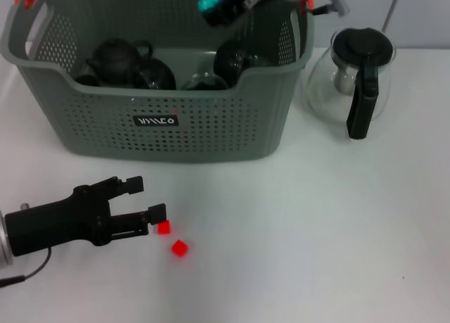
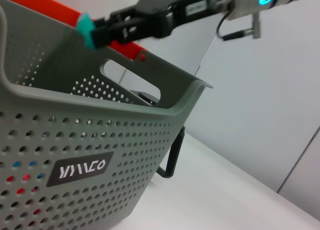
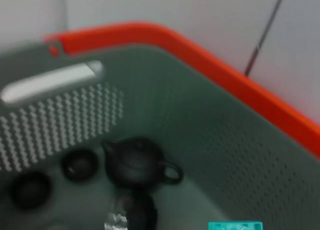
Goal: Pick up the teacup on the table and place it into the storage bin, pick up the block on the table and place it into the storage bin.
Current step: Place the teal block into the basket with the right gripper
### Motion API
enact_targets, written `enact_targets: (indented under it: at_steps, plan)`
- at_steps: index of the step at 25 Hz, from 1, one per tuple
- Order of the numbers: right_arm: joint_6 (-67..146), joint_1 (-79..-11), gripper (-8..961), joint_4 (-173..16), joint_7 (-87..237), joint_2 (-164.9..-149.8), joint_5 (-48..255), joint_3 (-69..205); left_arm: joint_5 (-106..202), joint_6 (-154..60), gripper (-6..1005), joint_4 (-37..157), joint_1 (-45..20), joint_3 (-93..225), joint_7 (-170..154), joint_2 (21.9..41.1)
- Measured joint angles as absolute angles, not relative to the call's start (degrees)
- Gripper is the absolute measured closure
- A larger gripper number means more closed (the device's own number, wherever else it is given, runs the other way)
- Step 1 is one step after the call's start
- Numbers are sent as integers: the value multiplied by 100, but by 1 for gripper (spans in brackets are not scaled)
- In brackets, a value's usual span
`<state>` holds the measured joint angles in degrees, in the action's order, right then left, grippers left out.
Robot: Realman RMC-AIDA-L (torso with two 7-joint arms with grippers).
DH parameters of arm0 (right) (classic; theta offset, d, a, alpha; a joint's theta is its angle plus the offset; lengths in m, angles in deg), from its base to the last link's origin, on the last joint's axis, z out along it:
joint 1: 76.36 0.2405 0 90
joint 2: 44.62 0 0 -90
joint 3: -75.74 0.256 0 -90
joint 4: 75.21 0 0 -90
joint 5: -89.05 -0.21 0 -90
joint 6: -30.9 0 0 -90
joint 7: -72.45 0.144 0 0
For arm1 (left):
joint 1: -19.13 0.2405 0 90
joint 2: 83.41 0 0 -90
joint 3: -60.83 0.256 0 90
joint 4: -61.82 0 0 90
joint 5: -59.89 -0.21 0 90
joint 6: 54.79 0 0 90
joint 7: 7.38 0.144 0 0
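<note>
Storage bin (image 1: 176, 119): grey plastic basket, walls perforated with small round holes, rounded corners, black label on the wall facing me; its long axis runs left to right across my head view; it stands on the white table (image 1: 316, 231), toward the far left; orange handle tip shows at the far left corner, the rest of that handle cut off by the frame edge.
Bin contents: a dark round teapot (image 1: 116, 59) with handle and spout, plus several small dark cups beside it; through the right wrist view I see the teapot and cups on the bin floor, blurred, so I cannot count them surely.
Blocks: two small red cubes on the table in front of the bin; one block (image 1: 164, 227) lies just beside the left gripper's lower fingertip, touching or nearly so, I cannot tell which; the other block (image 1: 179, 248) lies near it, slightly closer to me, tilted on the surface.
Left gripper (image 1: 149, 200): black, matte, lying low over the table, pointing right; its fingers stand apart, holding nothing.
Right gripper (image 1: 211, 3): dark, holding a small teal object, above the bin's far right part, pointing left; partly cut off at the top edge; its fingers are closed on the object.
Glass pot (image 1: 351, 84): clear rounded body, black lid and black handle, right of the bin, apart from it.
</note>
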<state>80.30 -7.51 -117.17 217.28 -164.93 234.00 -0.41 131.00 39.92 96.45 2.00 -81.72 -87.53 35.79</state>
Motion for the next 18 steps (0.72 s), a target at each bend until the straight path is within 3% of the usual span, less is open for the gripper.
enact_targets:
  at_steps: [7,18]
  plan:
    - [7662,-371,532,-10773,21591,-16505,23431,-279,13099,3994,62,9645,189,-8164,-8753,3586]
    - [8445,-676,510,-11797,21598,-16477,23441,-298,13099,3997,62,9637,193,-8192,-8753,3596]
